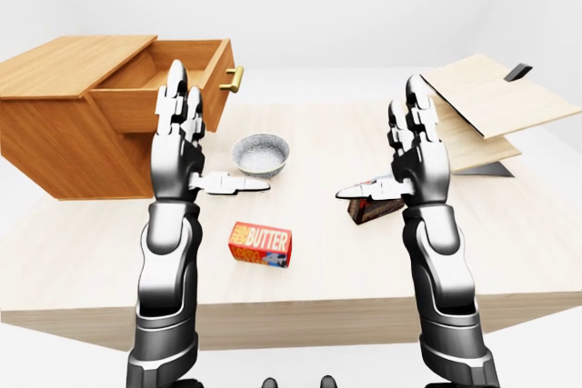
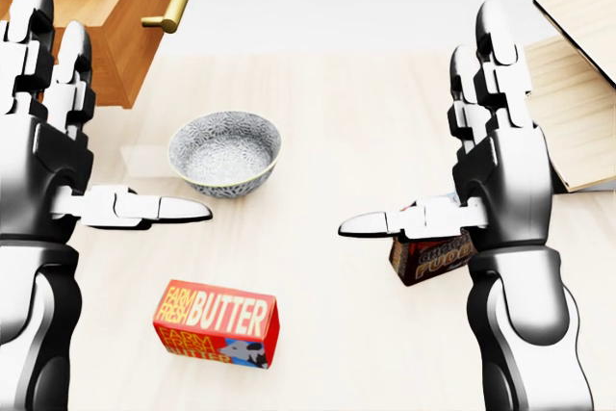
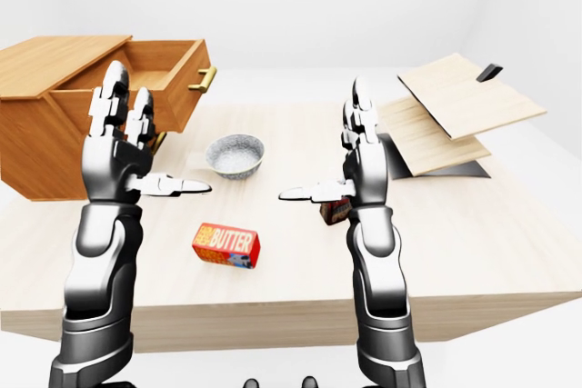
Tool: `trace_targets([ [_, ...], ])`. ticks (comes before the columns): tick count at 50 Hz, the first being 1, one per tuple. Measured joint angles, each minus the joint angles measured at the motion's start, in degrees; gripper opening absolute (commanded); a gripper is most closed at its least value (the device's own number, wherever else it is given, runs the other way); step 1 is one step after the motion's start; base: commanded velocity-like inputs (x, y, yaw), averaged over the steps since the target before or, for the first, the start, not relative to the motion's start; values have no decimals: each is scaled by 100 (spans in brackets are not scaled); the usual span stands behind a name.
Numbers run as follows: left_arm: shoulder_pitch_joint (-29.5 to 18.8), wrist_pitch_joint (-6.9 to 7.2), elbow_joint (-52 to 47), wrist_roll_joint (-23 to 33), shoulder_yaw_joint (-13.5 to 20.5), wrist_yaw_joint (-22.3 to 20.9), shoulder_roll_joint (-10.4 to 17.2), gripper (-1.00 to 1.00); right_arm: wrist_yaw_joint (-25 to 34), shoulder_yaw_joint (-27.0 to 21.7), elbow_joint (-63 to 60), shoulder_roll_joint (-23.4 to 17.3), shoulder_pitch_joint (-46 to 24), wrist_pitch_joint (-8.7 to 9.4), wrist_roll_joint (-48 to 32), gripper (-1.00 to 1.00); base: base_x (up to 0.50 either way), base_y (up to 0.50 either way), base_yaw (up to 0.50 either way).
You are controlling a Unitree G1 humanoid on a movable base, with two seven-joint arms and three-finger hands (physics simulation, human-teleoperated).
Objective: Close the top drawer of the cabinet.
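Both hands raised and spread wide; top drawer stands pulled out.

Left hand [image 1: 179,154] and right hand [image 1: 416,156] hold nothing, fingers upright, thumbs pointing inward. On the table [image 1: 318,252], nearest lies the butter box [image 2: 217,323], then the pudding box [image 2: 433,254] behind the right hand, then the bowl [image 2: 224,152]. The top drawer [image 3: 164,79] projects from the cabinet [image 3: 41,124] at the view's upper left.
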Motion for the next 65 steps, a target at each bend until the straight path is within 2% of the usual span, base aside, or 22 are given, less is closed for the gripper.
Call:
trace_targets([
  [13,-28,0,-115,-10,-19,2,-11,100,-19,27,-74,14,-10,0,-4,100,33,-3,0],
  [33,-81,0,-57,8,-70,-42,-33,100,29,67,-138,34,36,0,-115,100,0,0,0],
  [48,-901,0,1783,341,-114,-232,117,100,43,58,-117,30,43,0,-159,100,0,0,0],
  [65,-1660,0,3860,1211,-150,534,308,100,45,51,-105,27,62,0,-181,100,0,0,0],
])
